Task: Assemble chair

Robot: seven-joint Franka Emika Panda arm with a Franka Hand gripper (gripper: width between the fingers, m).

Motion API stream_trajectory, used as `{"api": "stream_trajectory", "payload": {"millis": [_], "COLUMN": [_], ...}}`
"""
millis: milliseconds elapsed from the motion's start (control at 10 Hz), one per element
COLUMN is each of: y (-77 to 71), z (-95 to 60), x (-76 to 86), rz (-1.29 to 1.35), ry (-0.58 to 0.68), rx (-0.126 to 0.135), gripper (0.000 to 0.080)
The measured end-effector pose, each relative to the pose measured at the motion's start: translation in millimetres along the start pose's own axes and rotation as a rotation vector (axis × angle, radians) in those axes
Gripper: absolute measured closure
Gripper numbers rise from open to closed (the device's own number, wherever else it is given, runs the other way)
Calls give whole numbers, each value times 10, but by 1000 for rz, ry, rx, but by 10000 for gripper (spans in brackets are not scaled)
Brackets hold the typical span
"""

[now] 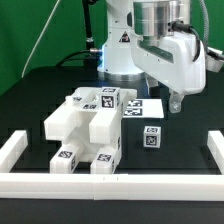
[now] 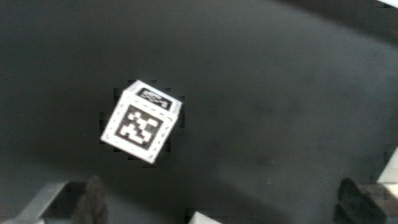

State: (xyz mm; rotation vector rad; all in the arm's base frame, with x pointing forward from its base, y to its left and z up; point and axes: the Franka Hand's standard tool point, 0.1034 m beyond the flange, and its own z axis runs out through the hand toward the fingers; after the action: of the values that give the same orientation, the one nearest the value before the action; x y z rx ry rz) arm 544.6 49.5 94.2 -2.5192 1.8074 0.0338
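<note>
One small white block (image 1: pixel 151 138) is hovered over by the wide-open, empty gripper (image 1: pixel 176 103); the chair (image 1: pixel 88 133) is judged light, rigid, slick, best pinched across flat faces

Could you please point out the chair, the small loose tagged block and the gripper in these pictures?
chair (image 1: pixel 85 130): exterior view, on its white seat block.
small tagged block (image 1: pixel 151 136): exterior view, on its tagged face.
gripper (image 1: pixel 176 103): exterior view, between its fingers.

Exterior view: low, front-on across the table (image 1: pixel 40 100), facing the arm's base. Wrist view: close, straight down. Shared: one tagged white piece (image 1: pixel 151 137) (image 2: pixel 143 120).
</note>
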Motion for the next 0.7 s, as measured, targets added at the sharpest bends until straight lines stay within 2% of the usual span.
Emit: {"api": "stream_trajectory", "payload": {"millis": [300,400,500,600,700], "y": [32,117,155,146,147], "z": [30,86,134,153,158], "x": [-2,-11,-19,15,36], "rz": [36,123,227,269,281], "ry": [-2,-7,1,17,26], "rx": [-7,-22,-5,49,70], "gripper": [151,151,151,151,151]}}
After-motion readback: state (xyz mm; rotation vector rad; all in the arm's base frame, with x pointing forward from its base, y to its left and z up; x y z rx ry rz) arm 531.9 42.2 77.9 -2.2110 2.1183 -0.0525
